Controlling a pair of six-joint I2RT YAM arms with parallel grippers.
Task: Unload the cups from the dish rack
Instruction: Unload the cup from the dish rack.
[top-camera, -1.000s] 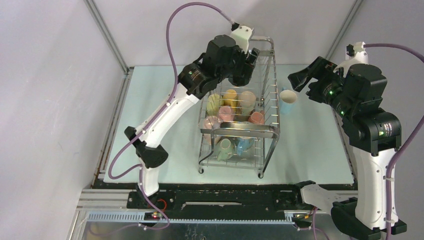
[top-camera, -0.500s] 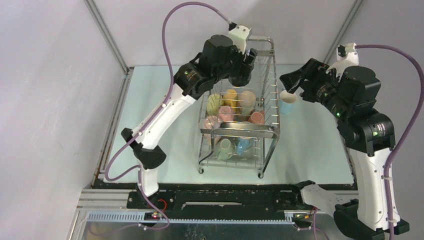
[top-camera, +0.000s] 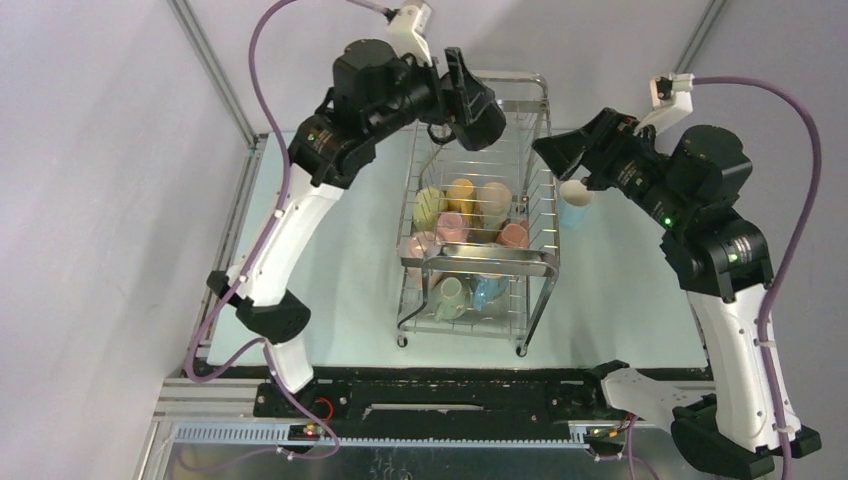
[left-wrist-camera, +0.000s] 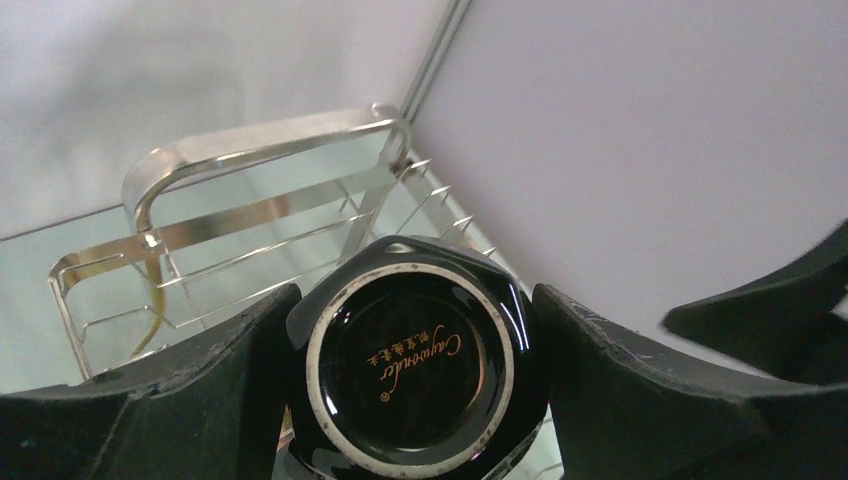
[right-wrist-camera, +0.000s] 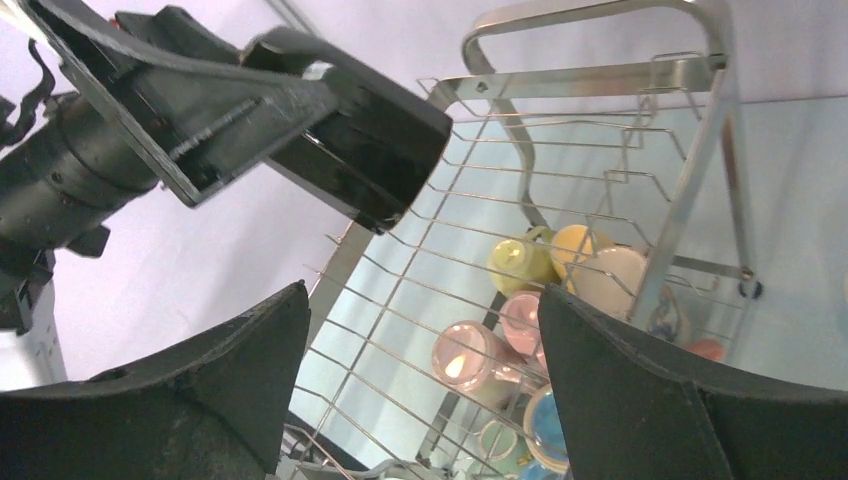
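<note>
Nearest my remote view, the tall two-tier chrome wire dish rack (top-camera: 536, 170) stands on the pale table (top-camera: 330, 250). At the rack's near end, below its flat steel front bar (top-camera: 480, 258), the lower tier holds a pale green ceramic mug (top-camera: 450, 295) beside a light blue ceramic mug (top-camera: 488, 290). The rack's lower tier holds more cups packed close together: two pink mugs (top-camera: 450, 226), an orange mug (top-camera: 513, 236), a yellow-green mug (top-camera: 428, 206), a yellow mug (top-camera: 460, 190) and a cream mug (top-camera: 493, 200). Just right of the rack, a light blue cup (top-camera: 575, 206) stands upright on the table. Above that cup, my right gripper (top-camera: 560, 155) hangs with its fingers spread wide and nothing between them. Above the rack's far end, near its looped handle (top-camera: 522, 78), my left gripper (top-camera: 468, 100) clasps a glossy black ceramic mug (left-wrist-camera: 415, 370). Its fingers (left-wrist-camera: 150, 400) flank the mug's sides. The mug's round base, with gold lettering, faces the wrist camera, raised clear of the rack's wires.
</note>
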